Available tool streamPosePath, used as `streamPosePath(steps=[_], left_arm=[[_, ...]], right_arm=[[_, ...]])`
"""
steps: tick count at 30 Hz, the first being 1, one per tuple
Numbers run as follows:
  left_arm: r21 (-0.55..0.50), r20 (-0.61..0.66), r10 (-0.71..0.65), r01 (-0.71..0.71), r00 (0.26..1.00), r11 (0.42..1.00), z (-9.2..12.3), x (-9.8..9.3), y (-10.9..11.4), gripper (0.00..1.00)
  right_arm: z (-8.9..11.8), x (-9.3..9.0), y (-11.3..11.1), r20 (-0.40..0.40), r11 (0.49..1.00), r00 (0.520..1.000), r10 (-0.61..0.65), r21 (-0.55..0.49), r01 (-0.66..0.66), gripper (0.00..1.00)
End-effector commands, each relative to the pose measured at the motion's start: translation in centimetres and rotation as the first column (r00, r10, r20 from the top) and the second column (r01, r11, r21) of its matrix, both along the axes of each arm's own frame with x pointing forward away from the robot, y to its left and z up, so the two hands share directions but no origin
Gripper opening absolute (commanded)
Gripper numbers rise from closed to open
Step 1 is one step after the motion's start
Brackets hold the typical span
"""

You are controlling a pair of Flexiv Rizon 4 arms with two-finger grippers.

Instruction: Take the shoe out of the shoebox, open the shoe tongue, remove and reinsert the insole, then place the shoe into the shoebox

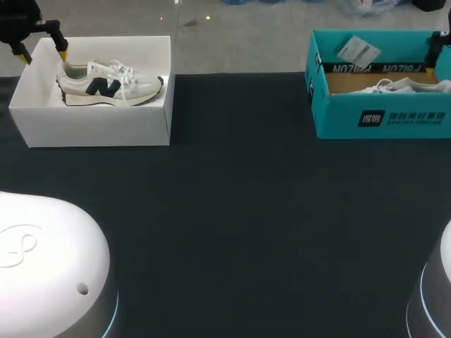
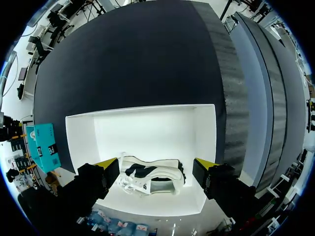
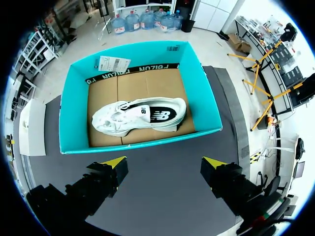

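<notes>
A cream shoe with a navy logo (image 1: pixel 109 83) stands on its sole in the white shoebox (image 1: pixel 99 123) at the table's far left. My left gripper (image 1: pixel 44 55) hangs open above the box's left end. In the left wrist view the shoe (image 2: pixel 152 179) lies below and between the spread fingers (image 2: pixel 106 164), untouched. A white shoe (image 3: pixel 140 117) lies on cardboard in the teal shoebox (image 3: pixel 142 142) at the far right. My right gripper (image 3: pixel 165 162) is open and empty, over the dark table just short of that box.
A paper tag (image 3: pixel 112 63) leans on the teal box's (image 1: pixel 380 116) back wall. The dark table cloth (image 1: pixel 239 211) spreads between the two boxes. The arms' white bases (image 1: pixel 49 267) fill the near corners.
</notes>
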State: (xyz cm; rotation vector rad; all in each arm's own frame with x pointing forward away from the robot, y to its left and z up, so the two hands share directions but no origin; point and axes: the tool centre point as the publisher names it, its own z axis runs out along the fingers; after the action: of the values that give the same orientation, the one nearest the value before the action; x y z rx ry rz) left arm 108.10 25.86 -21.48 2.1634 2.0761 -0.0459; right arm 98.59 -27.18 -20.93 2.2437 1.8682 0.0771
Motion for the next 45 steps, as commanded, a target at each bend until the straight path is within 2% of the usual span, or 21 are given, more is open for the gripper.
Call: streamPosePath(steps=[1,3,8,15,25,30,37,39,40,41,43,44,45], left_arm=[[0.002,-0.001,0.000,0.000,1.000,1.000,0.0,0.0,0.0,1.00],[-0.024,-0.020,0.027,-0.027,0.999,0.999,-0.5,0.1,0.6,1.00],[0.016,-0.045,0.038,-0.038,0.998,0.999,-1.3,1.3,1.5,1.00],[0.104,-0.084,0.048,-0.039,0.995,0.994,-3.4,4.9,3.1,1.00],[0.136,-0.088,0.018,-0.006,0.996,0.991,-6.5,9.0,5.0,1.00],[0.171,-0.099,0.016,0.001,0.995,0.985,-7.6,10.1,5.2,1.00],[0.191,-0.081,0.000,0.015,0.997,0.982,-7.5,10.3,3.9,1.00],[0.196,-0.074,0.001,0.014,0.997,0.980,-7.8,10.7,3.8,0.68],[0.203,-0.072,0.003,0.011,0.997,0.979,-8.0,10.9,3.8,0.43],[0.201,-0.064,0.007,0.007,0.998,0.980,-8.1,11.1,3.7,0.34],[0.209,-0.053,0.013,-0.002,0.999,0.978,-8.5,11.6,3.8,0.25],[0.203,-0.048,0.016,-0.006,0.999,0.979,-8.7,11.8,3.9,0.25],[0.201,-0.048,0.017,-0.007,0.999,0.980,-9.0,12.1,3.9,0.18]], right_arm=[[0.0,0.0,0.0,0.002,1.000,1.000,-0.001,-0.001,0.001,1.00],[0.0,0.0,0.0,0.002,1.000,1.000,-0.001,-0.001,0.001,1.00],[0.0,0.0,0.0,0.002,1.000,1.000,-0.001,-0.001,0.001,1.00],[0.0,0.0,0.0,0.002,1.000,1.000,-0.001,-0.001,0.001,1.00],[0.0,0.0,0.0,0.002,1.000,1.000,-0.001,-0.001,0.001,1.00],[0.0,0.0,0.0,0.002,1.000,1.000,-0.001,-0.001,0.001,1.00],[0.0,0.0,0.0,0.002,1.000,1.000,-0.001,-0.001,0.001,1.00],[0.0,0.0,0.0,0.002,1.000,1.000,-0.001,-0.001,0.001,1.00],[0.0,0.0,0.0,0.002,1.000,1.000,-0.001,-0.001,0.001,1.00],[0.0,0.0,0.0,0.002,1.000,1.000,-0.001,-0.001,0.001,1.00],[0.0,0.0,0.0,0.002,1.000,1.000,-0.001,-0.001,0.001,1.00],[0.0,0.0,0.0,0.002,1.000,1.000,-0.001,-0.001,0.001,1.00],[0.0,0.0,0.0,0.002,1.000,1.000,-0.001,-0.001,0.001,1.00]])
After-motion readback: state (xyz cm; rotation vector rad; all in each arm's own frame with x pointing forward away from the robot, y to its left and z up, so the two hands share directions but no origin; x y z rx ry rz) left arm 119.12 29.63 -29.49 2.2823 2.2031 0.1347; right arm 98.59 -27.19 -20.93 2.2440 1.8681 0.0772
